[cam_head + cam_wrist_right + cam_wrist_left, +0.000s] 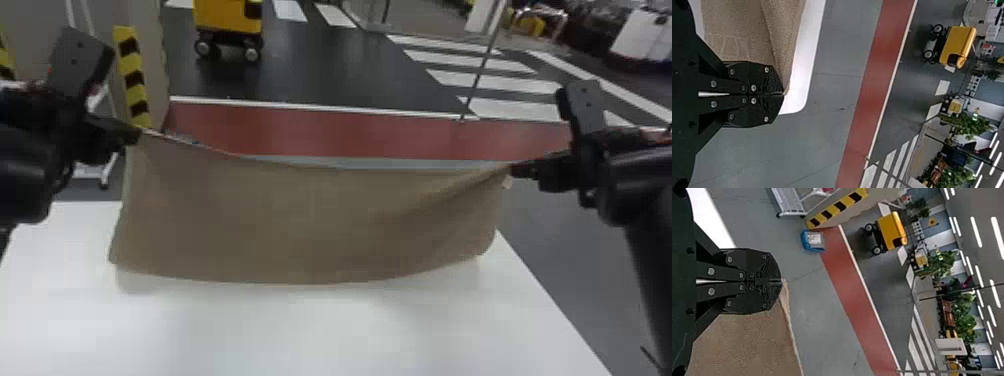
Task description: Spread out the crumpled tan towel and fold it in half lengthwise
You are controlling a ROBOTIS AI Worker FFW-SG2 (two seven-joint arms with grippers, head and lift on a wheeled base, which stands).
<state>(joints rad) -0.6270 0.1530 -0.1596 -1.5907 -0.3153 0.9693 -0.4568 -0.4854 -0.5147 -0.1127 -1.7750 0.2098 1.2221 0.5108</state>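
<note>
- Floor [560,260]: dark grey, visible at the right side of the frame and across the top.
- Table [325,335]: white; occupies the lower part of the frame, its right edge running diagonally to the lower right.
- Towel [300,225]: tan; suspended across the centre between both grippers. The upper edge sags slightly; the lower edge curves over the table. Contact between that edge and the table cannot be determined. A diagonal fold runs down from the upper right corner.
- Strip [350,132]: red, white-edged; crosses the floor behind the towel.
- Left gripper [138,135]: left side of the frame; fingers [772,270] closed on the towel's upper left corner.
- Right gripper [512,170]: right side of the frame; fingers [772,80] closed on the towel's upper right corner.
- Cart [227,17]: yellow, wheeled; upper left.
- Tag [507,182]: pale, small; at the towel's right edge, just below the right gripper's tips.
</note>
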